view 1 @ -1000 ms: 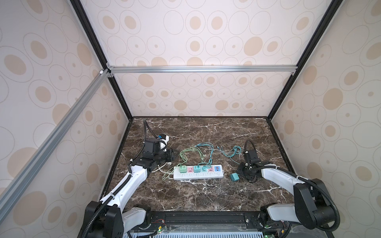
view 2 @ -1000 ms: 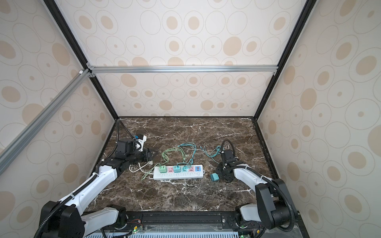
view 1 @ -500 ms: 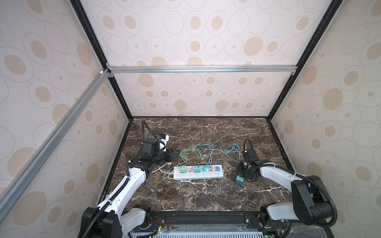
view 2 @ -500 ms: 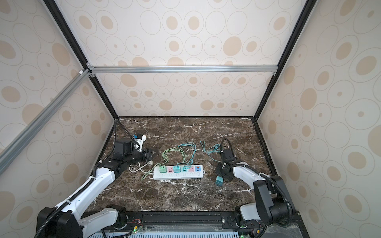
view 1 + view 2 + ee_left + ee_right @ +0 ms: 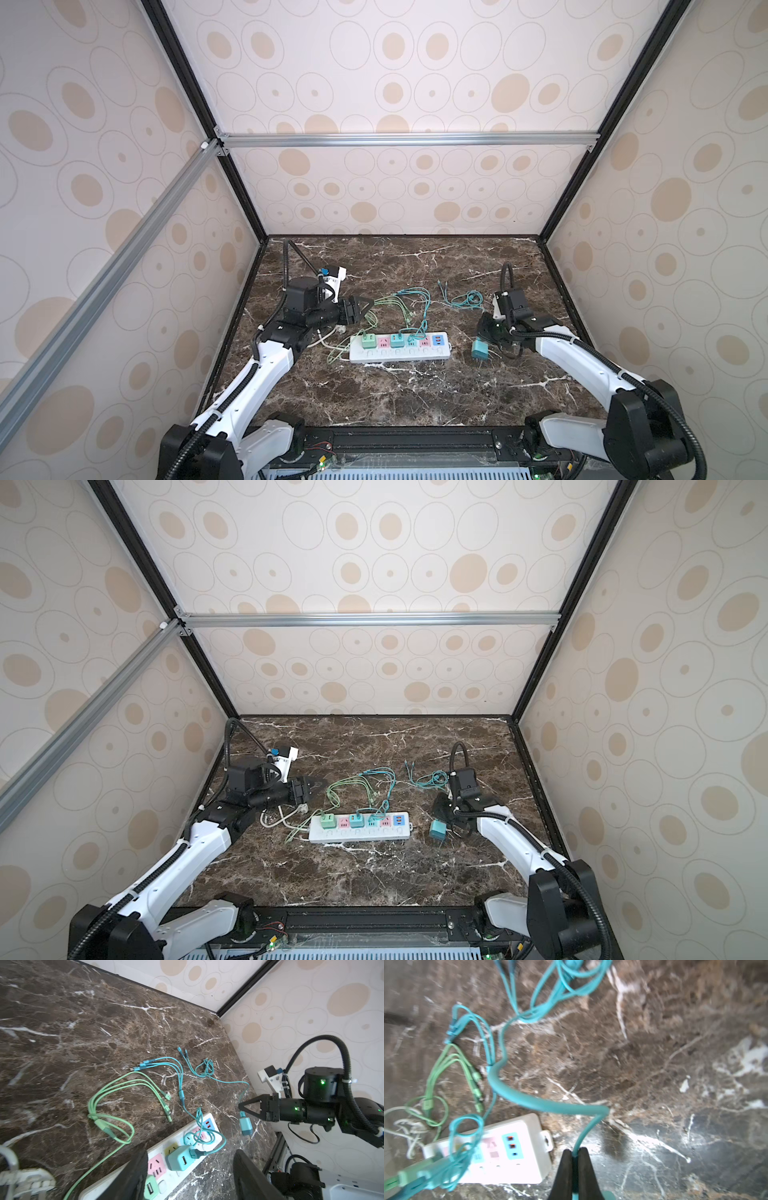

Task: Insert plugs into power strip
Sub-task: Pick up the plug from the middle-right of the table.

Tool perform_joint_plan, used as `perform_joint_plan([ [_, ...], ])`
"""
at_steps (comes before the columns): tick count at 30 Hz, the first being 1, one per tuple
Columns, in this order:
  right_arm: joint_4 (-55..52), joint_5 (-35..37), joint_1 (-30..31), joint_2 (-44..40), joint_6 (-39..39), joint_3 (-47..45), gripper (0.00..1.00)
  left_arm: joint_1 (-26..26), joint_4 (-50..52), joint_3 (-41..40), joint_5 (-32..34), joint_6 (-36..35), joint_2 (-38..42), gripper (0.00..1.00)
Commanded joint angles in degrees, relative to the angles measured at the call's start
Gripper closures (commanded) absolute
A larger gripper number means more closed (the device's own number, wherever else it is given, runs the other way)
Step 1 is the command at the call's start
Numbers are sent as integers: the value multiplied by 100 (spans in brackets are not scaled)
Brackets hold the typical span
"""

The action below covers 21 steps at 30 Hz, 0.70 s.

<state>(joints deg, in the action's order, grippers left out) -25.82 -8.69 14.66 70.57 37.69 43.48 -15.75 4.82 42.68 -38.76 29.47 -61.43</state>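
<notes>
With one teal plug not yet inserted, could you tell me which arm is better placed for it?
Right arm, probably: its jaws are shut on the teal cable of the loose plug, dangling beside the USB end of the power strip. The jaws of the left arm are open beyond the opposite end.

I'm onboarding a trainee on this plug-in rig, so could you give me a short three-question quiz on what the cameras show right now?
1. True or false: all three plugs are seated in the power strip.
2. Of the loose teal plug and its cable, the right gripper pinches: A) the plug B) the cable C) neither.
3. How many plugs are seated in the strip?
Key: 1 false; 2 B; 3 two, the mint green plug and the seated teal plug.
</notes>
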Motion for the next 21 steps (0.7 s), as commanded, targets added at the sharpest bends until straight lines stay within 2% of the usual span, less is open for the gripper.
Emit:
perform_joint_plan([
  [1,-141,-246,-11,-144,-187,224,100,-286,-433,293,-364,201,36,34],
  [8,70,-789,-6,-183,-204,828,100,-1422,-676,749,-262,143,-546,35],
  [16,189,-774,1,-306,-210,1346,100,-2311,-1510,1128,-168,475,-1500,35],
  [21,271,-659,2,-425,-241,1471,100,-2682,-1893,1417,44,795,-2049,37],
])
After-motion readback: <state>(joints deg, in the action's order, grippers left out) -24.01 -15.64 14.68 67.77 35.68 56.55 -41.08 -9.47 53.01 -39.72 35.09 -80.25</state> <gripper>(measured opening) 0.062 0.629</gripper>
